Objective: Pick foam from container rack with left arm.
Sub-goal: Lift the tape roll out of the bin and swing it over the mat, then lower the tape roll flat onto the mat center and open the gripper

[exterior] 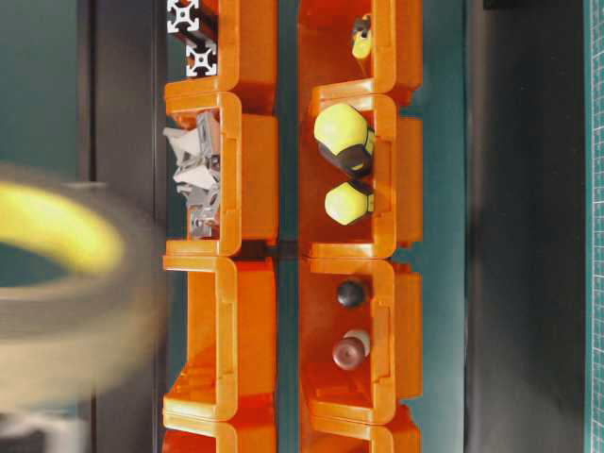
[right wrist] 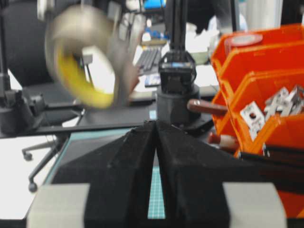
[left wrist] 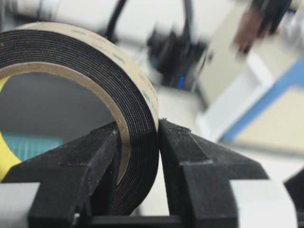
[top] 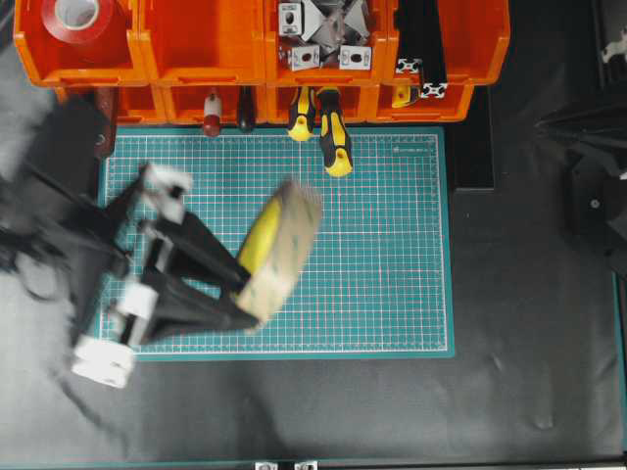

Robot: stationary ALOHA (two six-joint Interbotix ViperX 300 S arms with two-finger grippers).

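Observation:
The foam (top: 279, 250) is a roll with dark grey layers, a cream-tan face and a yellow inner rim, held tilted in the air above the green mat. My left gripper (left wrist: 137, 128) is shut on its wall, one finger (left wrist: 85, 156) inside the ring and the other (left wrist: 190, 152) outside. The overhead view shows the left gripper (top: 245, 284) blurred, well in front of the container rack (top: 225, 44). The foam (right wrist: 85, 61) also shows blurred in the right wrist view, and the foam (exterior: 66, 283) fills the left of the table-level view. My right gripper (right wrist: 156, 124) is shut on nothing, at the right.
The orange rack holds a red tape roll (top: 78, 18), metal brackets (top: 323, 34), black profiles (top: 421, 49) and yellow-black screwdrivers (top: 333, 137) that jut over the green mat (top: 392, 274). The right arm (top: 593, 186) sits at the right edge.

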